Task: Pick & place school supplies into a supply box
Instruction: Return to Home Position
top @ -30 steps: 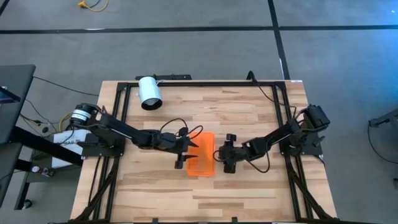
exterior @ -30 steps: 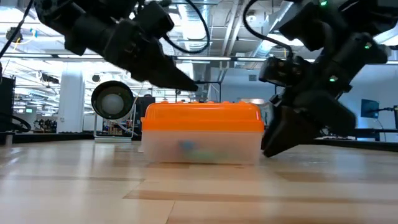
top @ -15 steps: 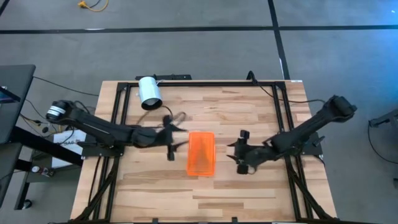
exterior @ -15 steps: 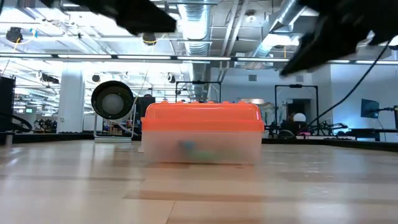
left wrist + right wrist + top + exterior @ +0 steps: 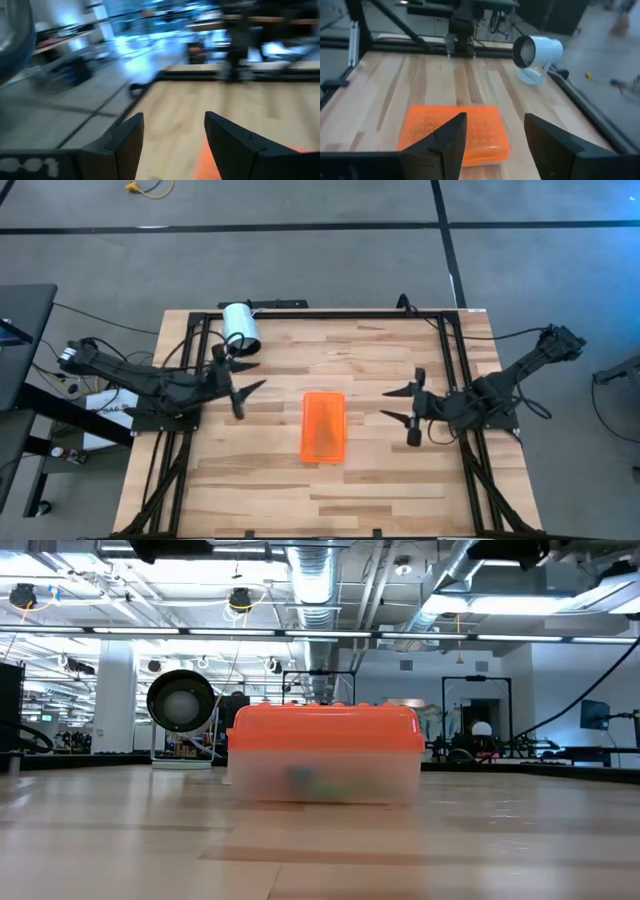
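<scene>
The supply box (image 5: 323, 426), a clear case under a shut orange lid (image 5: 323, 725), rests on its base at the middle of the wooden table. Through its cloudy wall a faint green-blue shape (image 5: 304, 776) shows; no school supplies can be made out otherwise. My left gripper (image 5: 250, 395) hangs open, high over the table to the left of the box. My right gripper (image 5: 384, 404) hangs open to the right of the box, also high. Both point toward the box and have nothing between their fingers (image 5: 125, 145) (image 5: 445, 140). The right wrist view looks down on the lid (image 5: 455, 132).
A white cylinder (image 5: 240, 328) on a small stand sits at the table's far left, also in the right wrist view (image 5: 537, 52). A black frame (image 5: 330, 313) runs along the table's far edge and sides. Bare wood lies all around the box.
Both grippers have risen from beside the box and drawn back, the left toward the table's left edge, the right toward its right edge, tipping from steeply downward toward level. Both have stayed open. The box has kept its place.
</scene>
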